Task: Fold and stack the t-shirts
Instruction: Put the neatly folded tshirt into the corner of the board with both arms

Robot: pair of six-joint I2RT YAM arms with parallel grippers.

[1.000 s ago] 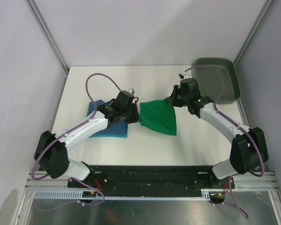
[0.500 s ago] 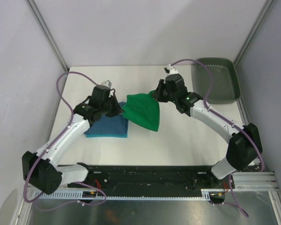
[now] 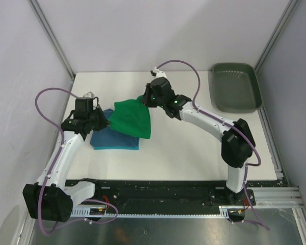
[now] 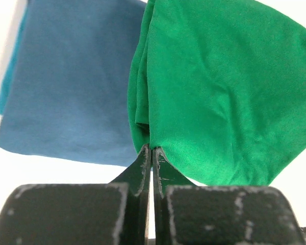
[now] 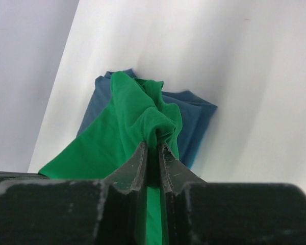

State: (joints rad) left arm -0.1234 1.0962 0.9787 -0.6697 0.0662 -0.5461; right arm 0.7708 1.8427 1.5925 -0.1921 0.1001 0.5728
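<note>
A folded green t-shirt (image 3: pixel 131 118) hangs between my two grippers above the left half of the table. My left gripper (image 3: pixel 106 120) is shut on its left edge (image 4: pixel 150 138). My right gripper (image 3: pixel 144 100) is shut on a bunched corner (image 5: pixel 160 130) at its right. Under it the folded teal blue t-shirt (image 3: pixel 115 139) lies flat on the table, also seen in the left wrist view (image 4: pixel 66 87) and the right wrist view (image 5: pixel 196 115). The green shirt overlaps the blue one's right part.
A dark grey-green plastic tray (image 3: pixel 235 87) stands at the back right of the white table (image 3: pixel 194 148). Grey walls close the table in on the left, back and right.
Both arms have carried the green t-shirt leftward, from the table's middle to over the blue t-shirt. Both grips stayed shut.
</note>
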